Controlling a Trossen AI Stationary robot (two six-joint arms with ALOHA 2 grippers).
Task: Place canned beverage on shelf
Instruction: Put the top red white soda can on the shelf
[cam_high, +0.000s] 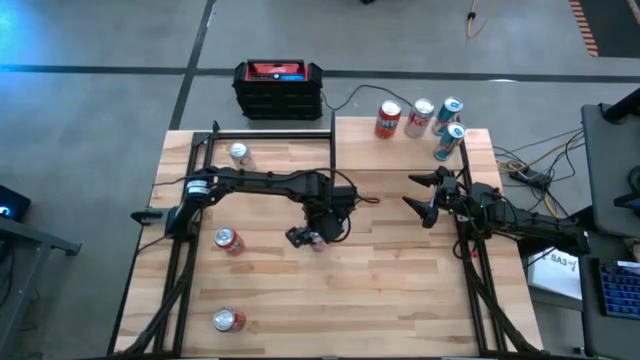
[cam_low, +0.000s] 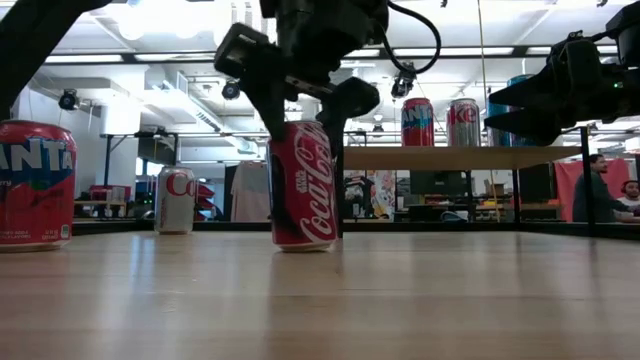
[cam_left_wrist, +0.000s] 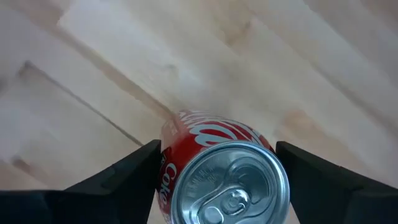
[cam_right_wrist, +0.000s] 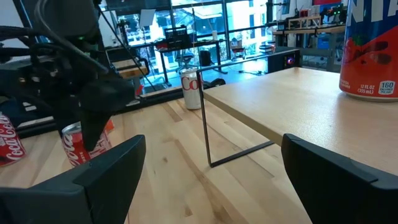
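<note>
Where butcher-block tabletop (cam_high: 380, 290) shows mid-table: red Coca-Cola can (cam_low: 301, 186) upright — glossy aluminium cylinder, silver pull-tab lid. Left gripper (cam_low: 305, 110) clamped on it. Right gripper (cam_high: 420, 196) spread wide, empty, beside pale wood shelf (cam_high: 400, 150).

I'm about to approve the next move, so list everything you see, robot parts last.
Coca-Cola can: one, red, upright on the table centre, gripped.
Shelf: one, pale wood on black posts, far right of the table.
Shelf cans: four; red, silver, two teal.
Loose cans: three on the table's left; silver, two red.
Box: one, black and red, beyond the table's far edge.
Table: one, light wood.
People: two, in the room behind.
Left gripper: shut on the Coca-Cola can.
Right gripper: open, empty, beside the shelf.
</note>
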